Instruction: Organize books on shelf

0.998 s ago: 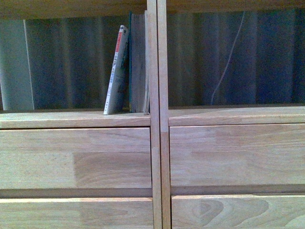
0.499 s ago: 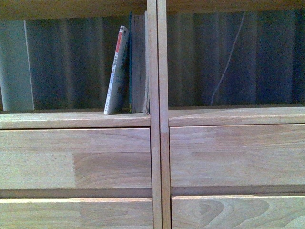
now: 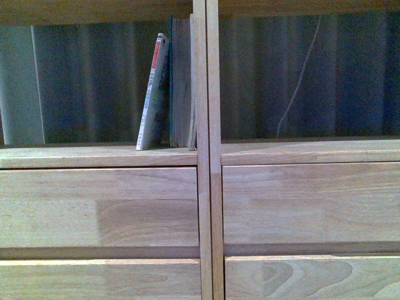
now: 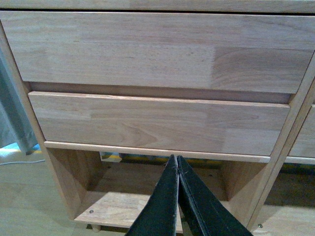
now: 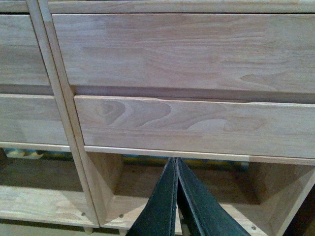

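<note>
In the front view the light-wood shelf (image 3: 100, 156) fills the frame. Two books stand in its left open compartment against the centre divider (image 3: 207, 81). The thin pale paperback (image 3: 153, 94), with a red spine mark, leans rightwards onto the thicker teal book (image 3: 181, 81), which stands upright. Neither arm shows in this view. The left gripper (image 4: 176, 160) is shut and empty, low before the left column's drawers (image 4: 157, 123). Equally low before the right column's drawers (image 5: 197, 123), the right gripper (image 5: 175, 161) is shut on nothing.
The right open compartment (image 3: 306, 75) holds no books; a thin cord (image 3: 300, 75) hangs behind it. A bottom board (image 4: 118, 211) and a peg leg (image 4: 95, 228) sit below the drawers. The floor (image 4: 24, 196) lies at the shelf's left side.
</note>
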`<control>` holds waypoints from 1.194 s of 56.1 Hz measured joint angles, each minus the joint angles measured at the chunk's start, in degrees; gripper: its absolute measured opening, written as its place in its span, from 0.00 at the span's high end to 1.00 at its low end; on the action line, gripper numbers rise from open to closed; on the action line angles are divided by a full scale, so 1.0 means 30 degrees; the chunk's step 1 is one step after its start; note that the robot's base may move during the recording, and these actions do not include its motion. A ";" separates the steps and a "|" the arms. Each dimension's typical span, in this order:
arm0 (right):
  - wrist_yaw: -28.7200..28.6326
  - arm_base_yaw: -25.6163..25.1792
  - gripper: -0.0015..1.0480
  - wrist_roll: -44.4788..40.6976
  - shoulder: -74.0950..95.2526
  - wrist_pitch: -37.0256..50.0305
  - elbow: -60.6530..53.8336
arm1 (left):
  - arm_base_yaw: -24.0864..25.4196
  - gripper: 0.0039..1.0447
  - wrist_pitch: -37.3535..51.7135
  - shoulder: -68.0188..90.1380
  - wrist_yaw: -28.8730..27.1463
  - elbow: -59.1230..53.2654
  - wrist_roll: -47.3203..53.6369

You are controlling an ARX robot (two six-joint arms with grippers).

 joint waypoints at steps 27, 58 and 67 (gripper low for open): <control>-0.0029 0.0000 0.97 0.0000 -0.0015 0.0000 0.0000 | 0.0000 0.97 -0.5078 -0.4932 -0.0007 0.0000 0.0007; -0.0029 0.0000 0.61 -0.0036 -0.0015 0.0000 0.0000 | 0.0000 0.71 -0.5100 -0.5005 -0.0007 0.0000 0.0000; -0.0022 0.0000 0.37 -0.0036 -0.0015 0.0000 0.0000 | 0.0000 0.46 -0.5100 -0.5005 -0.0007 0.0000 0.0000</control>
